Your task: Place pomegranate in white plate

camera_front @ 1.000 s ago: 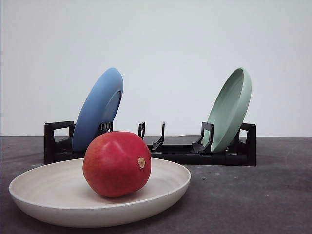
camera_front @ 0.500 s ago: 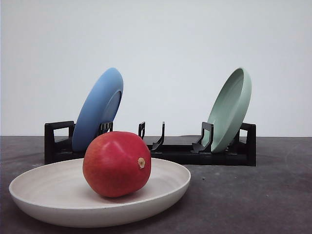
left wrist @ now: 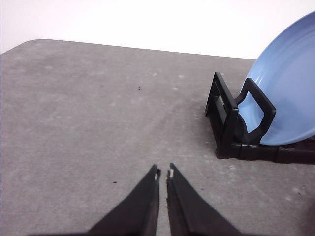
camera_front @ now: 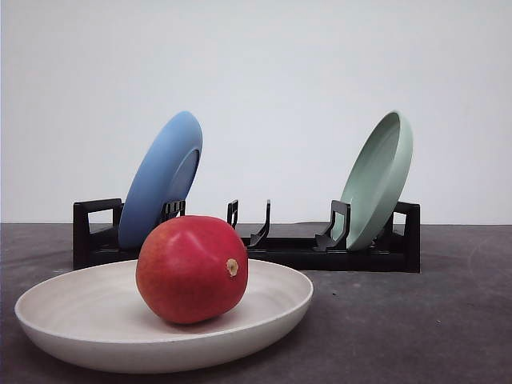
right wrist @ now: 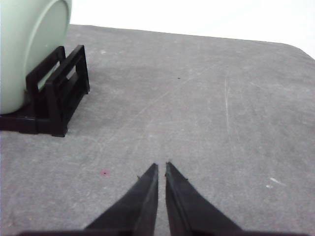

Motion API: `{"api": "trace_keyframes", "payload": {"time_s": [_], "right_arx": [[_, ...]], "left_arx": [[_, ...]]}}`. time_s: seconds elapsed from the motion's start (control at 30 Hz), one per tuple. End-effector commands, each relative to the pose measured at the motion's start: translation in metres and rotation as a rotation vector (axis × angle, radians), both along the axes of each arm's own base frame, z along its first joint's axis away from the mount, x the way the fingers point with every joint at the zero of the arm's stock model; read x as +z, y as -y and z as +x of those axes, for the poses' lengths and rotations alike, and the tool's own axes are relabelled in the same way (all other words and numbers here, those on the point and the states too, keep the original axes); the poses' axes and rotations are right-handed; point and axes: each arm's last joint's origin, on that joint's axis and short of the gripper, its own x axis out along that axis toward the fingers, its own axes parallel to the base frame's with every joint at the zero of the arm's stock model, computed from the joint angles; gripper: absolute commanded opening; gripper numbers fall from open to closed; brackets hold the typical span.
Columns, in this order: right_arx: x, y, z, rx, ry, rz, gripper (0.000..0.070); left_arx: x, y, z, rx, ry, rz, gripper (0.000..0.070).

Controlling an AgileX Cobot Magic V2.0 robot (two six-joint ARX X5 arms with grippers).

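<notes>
The red pomegranate (camera_front: 190,269) rests inside the white plate (camera_front: 72,320) at the front left of the table, its tan stem nub facing right. No gripper touches it. My left gripper (left wrist: 163,173) is shut with nothing between its fingers, hovering over bare grey table beside the rack end that holds the blue plate. Over bare table near the rack end with the green plate, my right gripper (right wrist: 161,168) is also shut and holds nothing.
A black dish rack (camera_front: 288,250) stands across the back of the table. A blue plate (camera_front: 160,180) leans in its left end and a pale green plate (camera_front: 378,178) in its right end. Grey table (camera_front: 416,320) lies to the right of the white plate.
</notes>
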Motion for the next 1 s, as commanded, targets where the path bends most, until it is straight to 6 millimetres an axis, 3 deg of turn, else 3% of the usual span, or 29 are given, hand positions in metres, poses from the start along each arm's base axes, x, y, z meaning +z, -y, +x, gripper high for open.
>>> {"api": "trace_keyframes", "payload": {"time_s": [0.0, 0.97], "right_arx": [[-0.0024, 0.0003, -0.0010, -0.010, 0.022, 0.023, 0.0022], [0.0008, 0.0003, -0.0020, -0.009, 0.059, 0.022, 0.0022]], "left_arx": [[-0.0017, -0.0002, 0.0006, 0.006, 0.006, -0.006, 0.0004], [-0.0016, -0.0002, 0.0006, 0.006, 0.007, -0.006, 0.0004]]}}
